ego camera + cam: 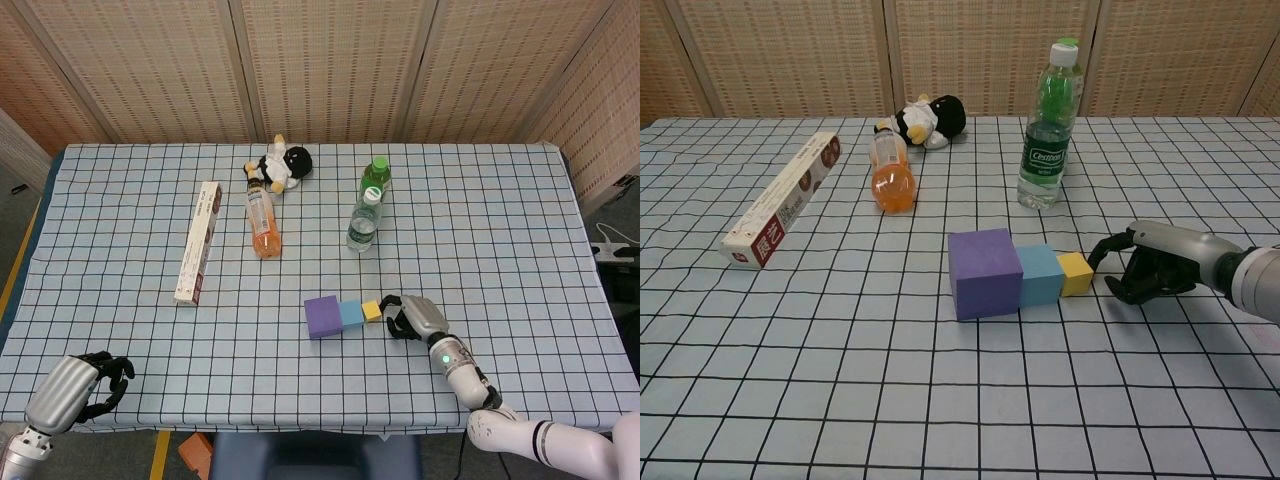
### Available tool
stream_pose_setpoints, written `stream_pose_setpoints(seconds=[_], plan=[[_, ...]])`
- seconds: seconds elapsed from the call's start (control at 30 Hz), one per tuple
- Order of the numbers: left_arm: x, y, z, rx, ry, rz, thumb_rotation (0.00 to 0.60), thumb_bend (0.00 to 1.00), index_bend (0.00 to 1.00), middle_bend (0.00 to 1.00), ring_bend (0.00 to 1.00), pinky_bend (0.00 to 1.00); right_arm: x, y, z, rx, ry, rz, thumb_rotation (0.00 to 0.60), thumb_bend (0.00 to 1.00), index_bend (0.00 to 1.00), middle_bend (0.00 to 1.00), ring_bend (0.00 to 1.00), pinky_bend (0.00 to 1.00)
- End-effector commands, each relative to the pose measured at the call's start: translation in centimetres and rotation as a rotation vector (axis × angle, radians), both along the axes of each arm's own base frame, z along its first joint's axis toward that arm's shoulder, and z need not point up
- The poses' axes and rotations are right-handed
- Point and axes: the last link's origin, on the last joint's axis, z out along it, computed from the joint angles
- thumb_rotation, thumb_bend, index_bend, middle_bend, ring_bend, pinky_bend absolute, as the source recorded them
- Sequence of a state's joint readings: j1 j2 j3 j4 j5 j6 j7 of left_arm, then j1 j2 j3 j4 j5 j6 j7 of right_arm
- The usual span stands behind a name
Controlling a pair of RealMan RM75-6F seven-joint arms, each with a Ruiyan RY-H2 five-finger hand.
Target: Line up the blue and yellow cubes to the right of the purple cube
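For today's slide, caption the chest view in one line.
Right hand presses the yellow cube against the blue cube beside the purple cube.

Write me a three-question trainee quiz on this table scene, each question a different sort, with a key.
1. True or false: the yellow cube touches the blue cube.
2. Which cube is biggest? A) purple cube B) blue C) yellow
3. Fill in: the orange bottle lies on its ____, while the green-capped bottle stands upright.

Key:
1. True. The cubes sit in a row: purple, blue, yellow, with the right hand just beside the yellow one.
2. A
3. side
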State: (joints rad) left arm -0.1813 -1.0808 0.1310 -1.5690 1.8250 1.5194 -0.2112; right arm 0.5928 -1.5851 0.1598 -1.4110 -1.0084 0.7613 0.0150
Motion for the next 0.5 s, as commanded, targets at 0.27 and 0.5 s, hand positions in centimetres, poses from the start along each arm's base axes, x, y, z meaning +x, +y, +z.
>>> stream_pose_setpoints(seconds=[0.27, 0.5], plan=[[0.01, -0.01, 0.04, 0.001, -0.001, -0.001, 0.600, 0.50, 0.53, 0.67, 0.54, 0.68, 0.22, 0.02, -0.33, 0.002, -0.015, 0.003, 0.600, 0.53, 0.40, 1.00, 0.88, 1.00], [-0.01, -0.03, 0.05, 0.002, -0.001, -0.001, 0.600, 0.50, 0.53, 0.67, 0.54, 0.68, 0.22, 0.00, -0.40, 0.000, -0.014, 0.009, 0.600, 0.53, 0.40, 1.00, 0.88, 1.00]])
